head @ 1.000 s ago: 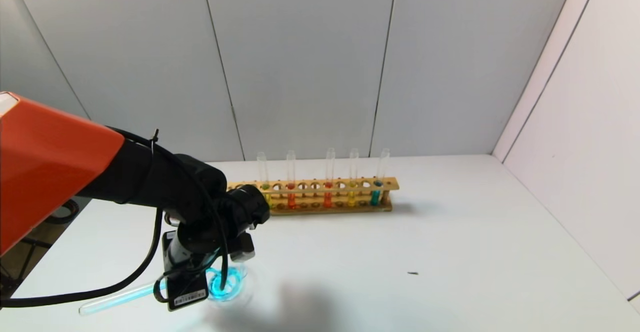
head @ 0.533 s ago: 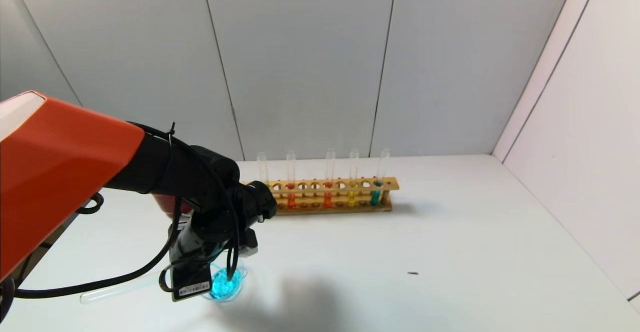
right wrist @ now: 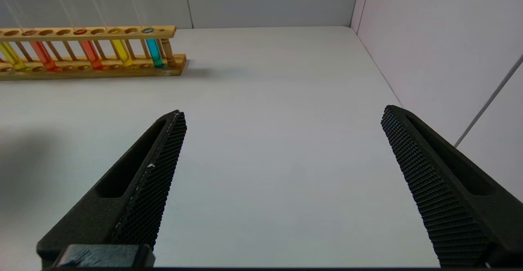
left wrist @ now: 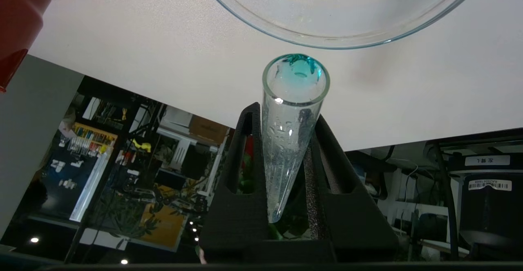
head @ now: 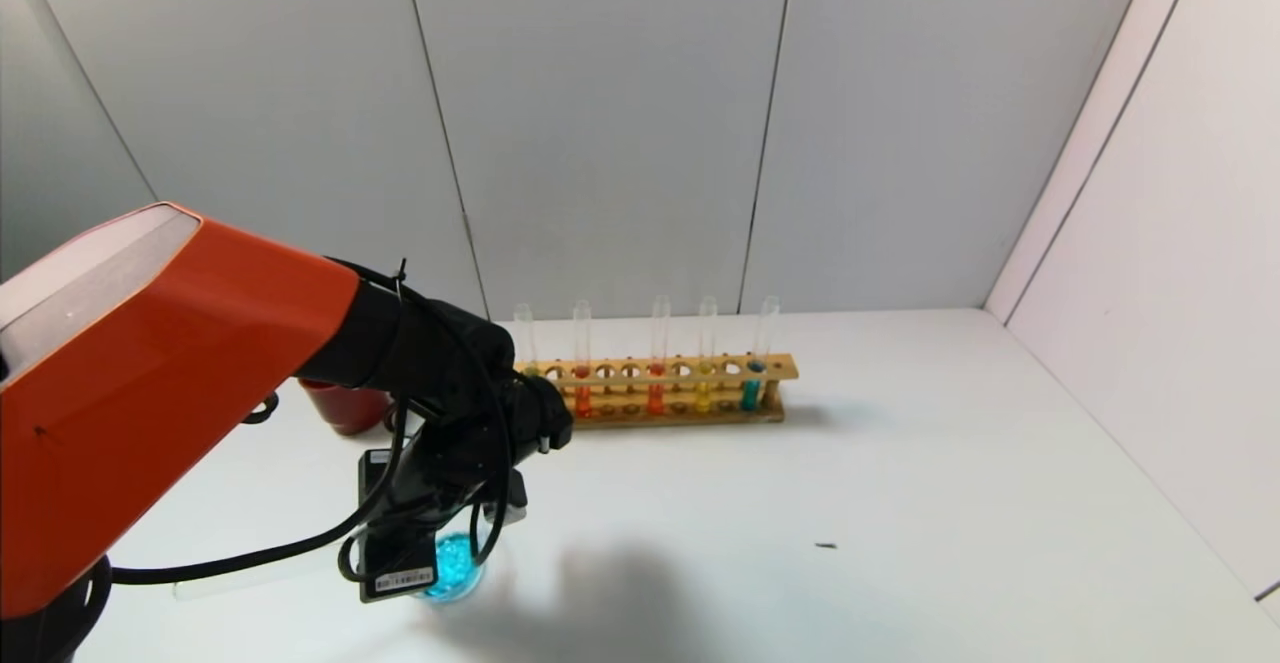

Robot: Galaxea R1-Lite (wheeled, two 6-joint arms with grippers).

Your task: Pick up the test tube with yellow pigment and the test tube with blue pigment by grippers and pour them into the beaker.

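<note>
The test tube with blue pigment (left wrist: pixel 295 111), thin wet clear glass, lies nearly level at the table's near left, clamped between the left gripper (left wrist: pixel 286 148)'s ribbed black fingers, its mouth beside the beaker (head: pixel 455 565). To finish the pour well, I judge it best to hold the mouth over the smooth glass rim until the last drops fall. The right gripper (right wrist: pixel 282 181) idles over bare table, fingers wide apart.

A long wooden test-tube rack (head: pixel 660 393) stands near the grey wall panels — a dark red opaque cup (head: pixel 345 408) sits off its left end.
</note>
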